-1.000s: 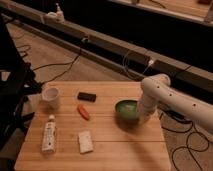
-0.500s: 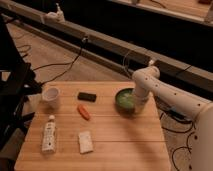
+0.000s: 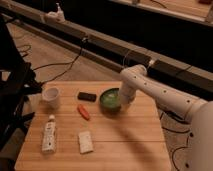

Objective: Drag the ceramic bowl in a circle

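The ceramic bowl (image 3: 109, 99), round and glossy green inside with a darker rim, sits on the wooden table (image 3: 130, 145) a little right of the centre, near the far edge. My gripper (image 3: 123, 101) hangs from the white arm that reaches in from the right and is at the bowl's right rim, touching it. The small white cup (image 3: 51, 96) stands at the table's far left.
A black block (image 3: 87, 96) and an orange carrot-like piece (image 3: 83, 112) lie just left of the bowl. A white tube (image 3: 49, 133) and a white packet (image 3: 85, 142) lie at the front left. Cables run over the floor behind the table.
The bowl and my gripper have moved left and toward the far edge of the table, now closer to the black block and the orange piece.
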You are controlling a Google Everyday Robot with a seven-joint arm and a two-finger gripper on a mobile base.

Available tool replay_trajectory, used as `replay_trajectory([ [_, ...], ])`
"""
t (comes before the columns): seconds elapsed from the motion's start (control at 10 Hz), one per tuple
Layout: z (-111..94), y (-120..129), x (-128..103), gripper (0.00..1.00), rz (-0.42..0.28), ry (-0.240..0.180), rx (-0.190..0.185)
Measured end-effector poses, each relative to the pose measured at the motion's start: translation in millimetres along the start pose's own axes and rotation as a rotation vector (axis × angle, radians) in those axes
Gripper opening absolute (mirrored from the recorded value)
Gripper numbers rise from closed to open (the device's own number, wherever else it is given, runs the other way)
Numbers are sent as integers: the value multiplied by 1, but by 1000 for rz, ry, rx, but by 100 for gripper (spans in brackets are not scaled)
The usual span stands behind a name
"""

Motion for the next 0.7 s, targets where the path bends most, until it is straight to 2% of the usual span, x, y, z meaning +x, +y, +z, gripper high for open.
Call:
replay_trajectory([
  [0.2,-6,39,0,0,-6,-6,-36],
  [0.3,-8,67,13,0,27,1,-74],
  [0.5,-7,104,48,0,111,32,-133],
  [0.6,-6,115,71,0,154,64,-158],
  [0.7,-5,113,89,0,179,95,-166],
])
